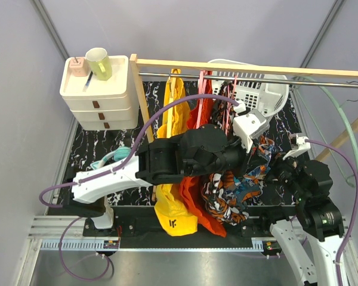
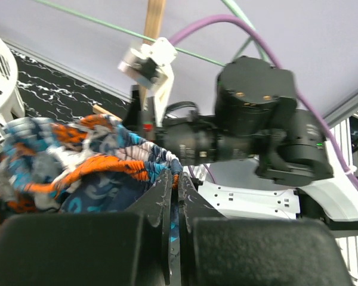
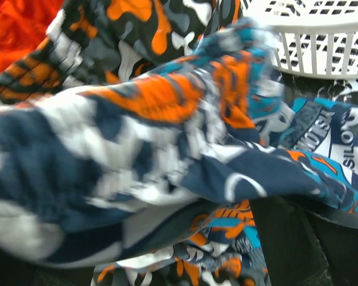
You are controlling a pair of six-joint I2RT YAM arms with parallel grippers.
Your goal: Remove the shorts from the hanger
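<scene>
The blue/teal shorts with orange (image 1: 259, 170) hang bunched right of centre, below the rod. My left gripper (image 1: 258, 156) is shut on their gathered waistband; in the left wrist view the fingers (image 2: 175, 179) pinch the orange and teal edge of these shorts (image 2: 95, 164). The dark grey shorts with orange and white blotches (image 1: 222, 193) hang just left of them and also show in the right wrist view (image 3: 149, 30). My right gripper (image 1: 283, 171) is pressed into the blue/teal fabric (image 3: 167, 119), which covers its jaws. Both dark fingers show in part. Pink hangers (image 1: 201, 80) hang on the rod.
Plain yellow shorts (image 1: 173, 119) and orange-red shorts (image 1: 198, 116) hang left of the patterned ones. A white laundry basket (image 1: 259, 89) stands behind the rod (image 1: 256, 76). A drawer unit (image 1: 98, 95) with a green mug (image 1: 99, 62) stands at the back left.
</scene>
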